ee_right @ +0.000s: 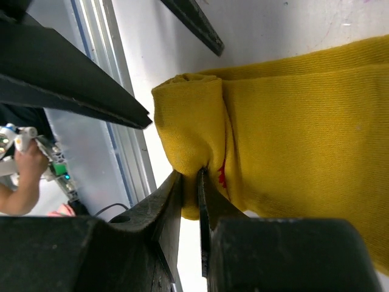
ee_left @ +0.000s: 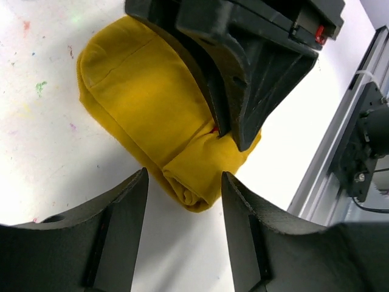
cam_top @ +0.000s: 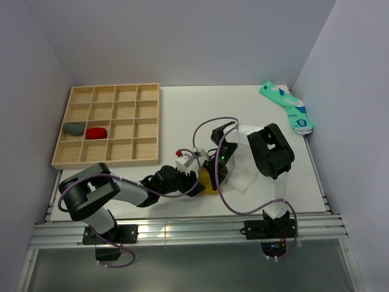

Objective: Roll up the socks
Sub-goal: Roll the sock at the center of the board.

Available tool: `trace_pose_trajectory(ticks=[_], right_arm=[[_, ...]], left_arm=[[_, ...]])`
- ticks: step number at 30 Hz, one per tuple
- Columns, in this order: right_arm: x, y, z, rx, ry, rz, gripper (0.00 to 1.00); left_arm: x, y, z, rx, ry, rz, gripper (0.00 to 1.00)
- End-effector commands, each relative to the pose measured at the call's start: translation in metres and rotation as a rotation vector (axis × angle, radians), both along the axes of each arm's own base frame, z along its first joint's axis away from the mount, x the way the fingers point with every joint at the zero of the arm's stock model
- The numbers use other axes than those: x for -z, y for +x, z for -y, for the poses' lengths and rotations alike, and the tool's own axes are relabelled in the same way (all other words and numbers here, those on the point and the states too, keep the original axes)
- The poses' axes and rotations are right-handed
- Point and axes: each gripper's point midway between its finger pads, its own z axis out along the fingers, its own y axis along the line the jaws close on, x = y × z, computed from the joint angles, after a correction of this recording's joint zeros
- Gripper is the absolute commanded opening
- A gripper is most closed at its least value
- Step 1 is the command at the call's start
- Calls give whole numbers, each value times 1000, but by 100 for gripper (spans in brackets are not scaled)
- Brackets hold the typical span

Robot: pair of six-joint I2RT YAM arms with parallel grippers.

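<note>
The top camera looked steeply down from above the near edge, taking in the whole bench [cam_top: 182, 103]. Both wrist cameras sat very close to the mustard-yellow sock [ee_left: 146, 103], facing each other across it; all three views shared it.

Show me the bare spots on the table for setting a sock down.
Free: the far middle of the white table, between the flat wooden compartment tray and the teal patterned socks. Crowded: near centre, where left gripper and right gripper meet at the mustard-yellow fabric sock.
</note>
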Motion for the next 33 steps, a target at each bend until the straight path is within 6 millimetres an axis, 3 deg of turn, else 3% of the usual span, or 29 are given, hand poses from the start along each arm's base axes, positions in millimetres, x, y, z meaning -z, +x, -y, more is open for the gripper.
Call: trace_pose_trajectory(ticks=[1, 11, 17, 27, 33], right_arm=[[12, 14, 2, -21, -7, 37, 12], [12, 17, 3, -8, -9, 25, 12], [10, 19, 2, 2, 0, 9, 12], [11, 22, 1, 30, -4, -9, 12], [11, 27, 1, 66, -2, 0, 12]], left_arm=[[-21, 10, 17, 40, -56, 121, 57], [-32, 12, 36, 112, -76, 159, 58], [-20, 1, 43, 189, -66, 126, 58], [-4, -11, 40, 211, -80, 58, 56], [7, -15, 38, 209, -72, 19, 46]])
